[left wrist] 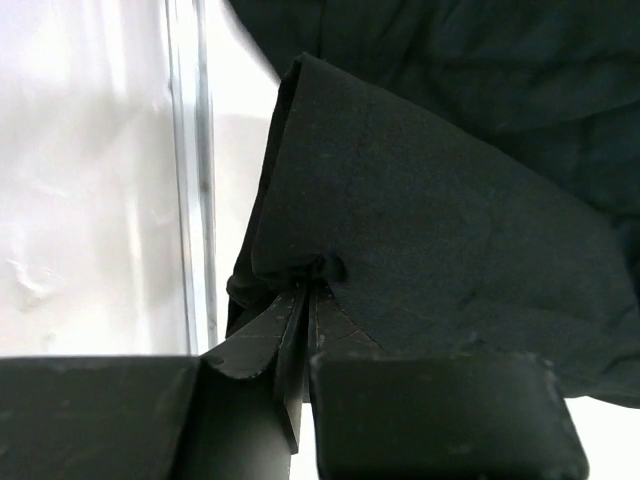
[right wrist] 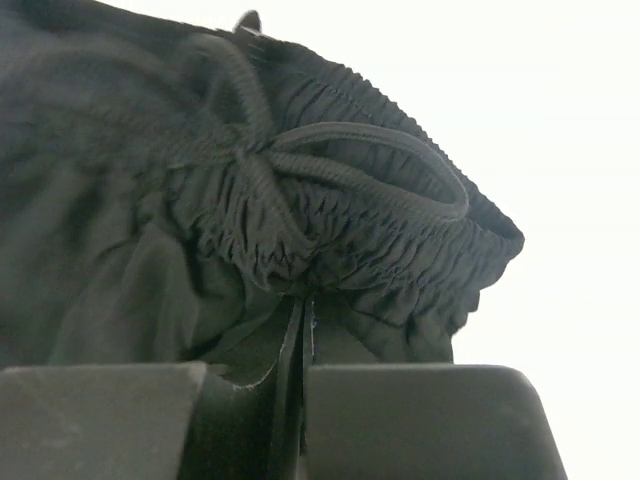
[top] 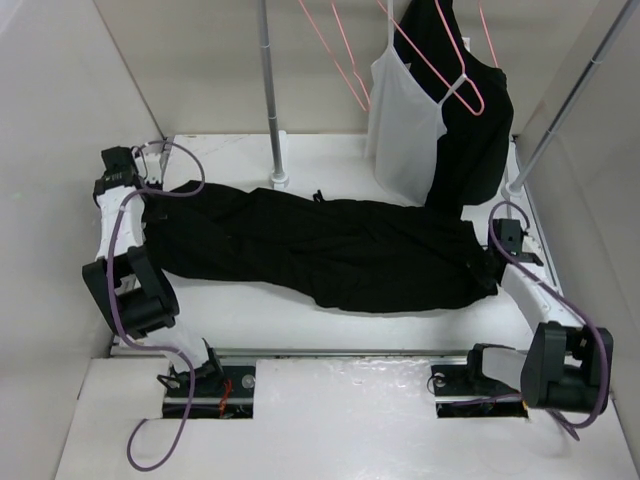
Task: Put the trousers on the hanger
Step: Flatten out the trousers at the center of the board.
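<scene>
The black trousers (top: 320, 250) lie stretched across the white table, legs to the left and waist to the right. My left gripper (top: 150, 197) is shut on a leg hem at the left end; the left wrist view shows my left gripper (left wrist: 310, 285) pinching a fold of the trousers (left wrist: 430, 230). My right gripper (top: 487, 272) is shut on the waistband at the right end; the right wrist view shows my right gripper (right wrist: 303, 300) clamping the trousers (right wrist: 150, 200) just under the drawstring (right wrist: 380, 140). An empty pink hanger (top: 340, 65) hangs at the back centre.
A second pink hanger (top: 455, 75) at the back right bears a white camisole (top: 405, 130) and a black top (top: 480, 130). An upright rack pole (top: 270, 90) stands behind the trousers, and a slanted pole (top: 565, 100) stands at the right. White walls close in both sides.
</scene>
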{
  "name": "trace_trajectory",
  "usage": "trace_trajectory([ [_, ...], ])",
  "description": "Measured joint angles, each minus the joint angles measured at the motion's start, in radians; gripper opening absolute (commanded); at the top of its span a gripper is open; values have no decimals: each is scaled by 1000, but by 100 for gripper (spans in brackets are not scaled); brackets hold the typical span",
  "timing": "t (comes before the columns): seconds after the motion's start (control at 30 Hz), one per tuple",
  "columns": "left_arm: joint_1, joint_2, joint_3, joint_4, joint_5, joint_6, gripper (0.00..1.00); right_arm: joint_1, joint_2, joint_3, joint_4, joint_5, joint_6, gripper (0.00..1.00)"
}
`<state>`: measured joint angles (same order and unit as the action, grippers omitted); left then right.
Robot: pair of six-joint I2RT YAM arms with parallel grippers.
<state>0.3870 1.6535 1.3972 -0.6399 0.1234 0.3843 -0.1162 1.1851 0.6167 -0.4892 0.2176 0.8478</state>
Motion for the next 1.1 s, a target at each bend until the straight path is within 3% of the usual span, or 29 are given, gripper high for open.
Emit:
trace_trajectory([
  [0.17,-20,-19,72,-10,22,-2,0,0,-78,81,-9,-1,-33,0],
  [0.73,-19,-43,206,-63,24,-1,0,0,-129,240,-40,-6,-137,0],
  [0.83,-19,-43,263,-74,18,0,0,-6,-157,283,-44,-8,-156,0],
  [1.1,-23,23,608,-98,12,-1,0,-117,-107,530,-41,-101,-215,0],
])
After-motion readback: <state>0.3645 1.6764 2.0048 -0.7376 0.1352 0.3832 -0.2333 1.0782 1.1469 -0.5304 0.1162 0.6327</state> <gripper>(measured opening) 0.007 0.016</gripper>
